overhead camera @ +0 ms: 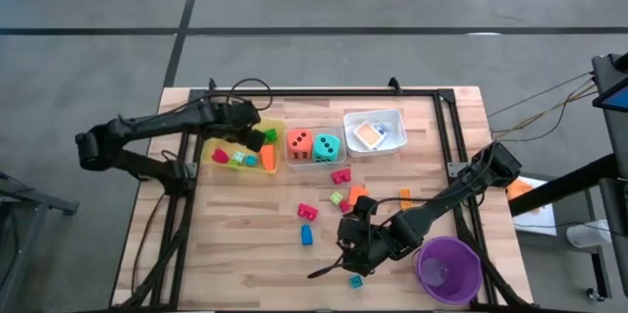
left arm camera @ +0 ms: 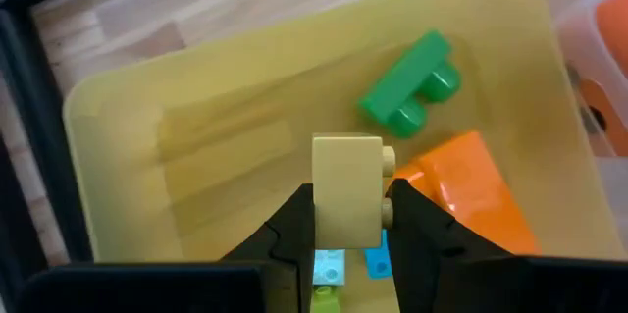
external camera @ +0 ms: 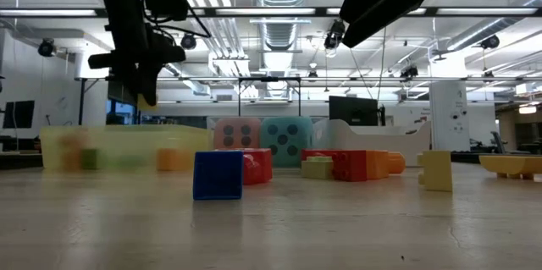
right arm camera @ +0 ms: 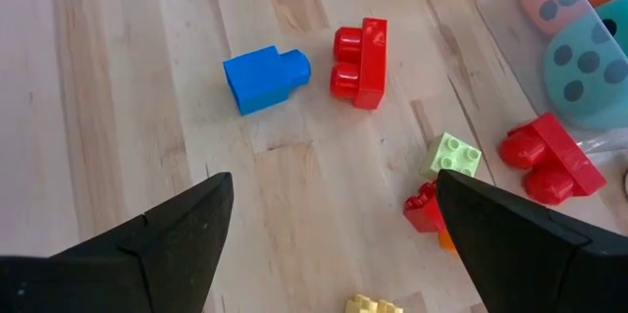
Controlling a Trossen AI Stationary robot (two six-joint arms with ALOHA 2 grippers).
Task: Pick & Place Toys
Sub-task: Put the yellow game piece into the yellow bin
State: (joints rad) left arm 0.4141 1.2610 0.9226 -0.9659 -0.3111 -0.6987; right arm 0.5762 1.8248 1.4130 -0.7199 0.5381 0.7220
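**Yellow block held over yellow tray**

Left gripper (left arm camera: 346, 244) clamped on a yellow block (left arm camera: 347, 190), poised above the yellow tray (left arm camera: 128, 127) holding a green block (left arm camera: 407, 92) and an orange block (left arm camera: 471, 190). Right gripper (right arm camera: 334, 230) spread wide, empty, above the table (right arm camera: 128, 97) near a blue block (right arm camera: 263, 78) and a red block (right arm camera: 361, 62).

arms: 2x matte black, jointed | black cables looped nr left arm (overhead camera: 147, 141) top | fingers (right arm camera: 167, 239): dark, wedge-shaped
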